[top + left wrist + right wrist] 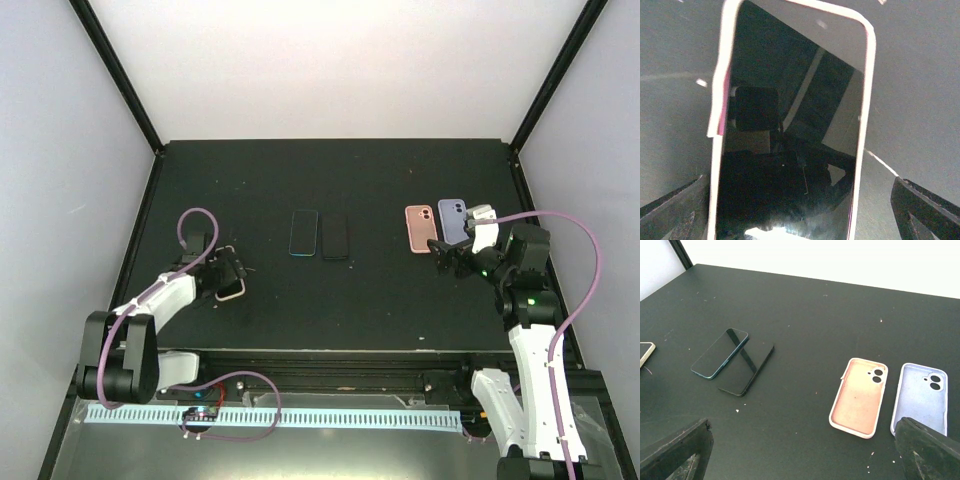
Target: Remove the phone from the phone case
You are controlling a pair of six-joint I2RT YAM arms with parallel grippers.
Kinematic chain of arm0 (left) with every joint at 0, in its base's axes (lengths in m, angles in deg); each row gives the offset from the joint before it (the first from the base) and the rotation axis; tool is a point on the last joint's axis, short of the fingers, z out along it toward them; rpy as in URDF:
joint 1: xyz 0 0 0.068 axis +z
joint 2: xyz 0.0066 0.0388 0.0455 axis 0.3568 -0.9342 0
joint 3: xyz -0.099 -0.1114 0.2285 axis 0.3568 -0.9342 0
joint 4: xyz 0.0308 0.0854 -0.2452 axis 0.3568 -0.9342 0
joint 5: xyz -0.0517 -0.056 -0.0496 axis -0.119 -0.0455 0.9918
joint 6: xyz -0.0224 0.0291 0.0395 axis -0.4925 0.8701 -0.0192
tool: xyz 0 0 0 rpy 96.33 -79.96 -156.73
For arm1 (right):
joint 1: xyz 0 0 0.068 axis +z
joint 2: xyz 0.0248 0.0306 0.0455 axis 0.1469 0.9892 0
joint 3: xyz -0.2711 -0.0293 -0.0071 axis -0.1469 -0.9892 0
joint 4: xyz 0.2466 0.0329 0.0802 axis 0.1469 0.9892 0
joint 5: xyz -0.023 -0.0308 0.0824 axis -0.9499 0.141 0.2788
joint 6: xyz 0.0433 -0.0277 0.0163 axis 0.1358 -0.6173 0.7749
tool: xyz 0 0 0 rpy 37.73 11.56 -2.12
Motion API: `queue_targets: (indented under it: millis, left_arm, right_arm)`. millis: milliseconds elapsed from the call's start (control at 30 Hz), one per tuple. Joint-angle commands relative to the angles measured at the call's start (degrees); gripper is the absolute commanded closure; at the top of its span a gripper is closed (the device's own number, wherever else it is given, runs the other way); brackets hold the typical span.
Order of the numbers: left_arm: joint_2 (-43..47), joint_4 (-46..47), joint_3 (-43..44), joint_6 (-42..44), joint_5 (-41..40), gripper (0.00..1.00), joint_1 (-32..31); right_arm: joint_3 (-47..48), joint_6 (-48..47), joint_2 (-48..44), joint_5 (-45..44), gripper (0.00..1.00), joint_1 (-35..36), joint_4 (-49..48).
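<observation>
Left gripper (pixel 800 210) straddles phone (pixel 790 125) (lengthwise ahead).

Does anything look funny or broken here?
Yes. On the black phone in the pale case by the left arm's fingers, the case's upper left edge looks peeled outward, showing pink inside. Nothing else stands out.

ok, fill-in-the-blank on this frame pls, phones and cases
1. The pink case and blue case are both ____.
2. The teal phone and black phone lie side by side without ____.
3. The cased phone lies under the end effector of the ____ arm.
4. That end effector's jaws are ____.
Missing: empty; cases; left; open.
</observation>
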Motion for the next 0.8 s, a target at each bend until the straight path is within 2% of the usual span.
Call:
queue_targets:
  millis: [0, 100, 233, 500, 767]
  left_arm:
    - [1.53, -3.53, -0.05, 2.47, 0.04, 0.01, -4.36]
    - [4.6, -6.03, 0.56, 1.03, -5.41, 0.01, -4.42]
    - [4.04, -11.03, 5.91, 0.08, -7.86, 0.01, -4.42]
    - [-9.58, -23.25, 19.67, -3.07, -9.58, 0.01, -4.26]
    - [-17.28, -25.9, 25.27, -4.76, -8.61, 0.01, -4.2]
  right_arm:
    - [-0.02, -0.31, 0.03, 0.72, 0.0, 0.09, -0.42]
    - [-0.07, -0.39, 0.07, 0.76, 0.0, 0.17, -0.41]
    - [-0.07, -0.35, 0.18, 0.8, 0.0, 0.11, -0.39]
    - [-0.03, -0.43, 0.04, 0.9, 0.0, 0.12, -0.33]
    - [0.06, -0.6, 0.14, 0.89, 0.0, 0.05, -0.04]
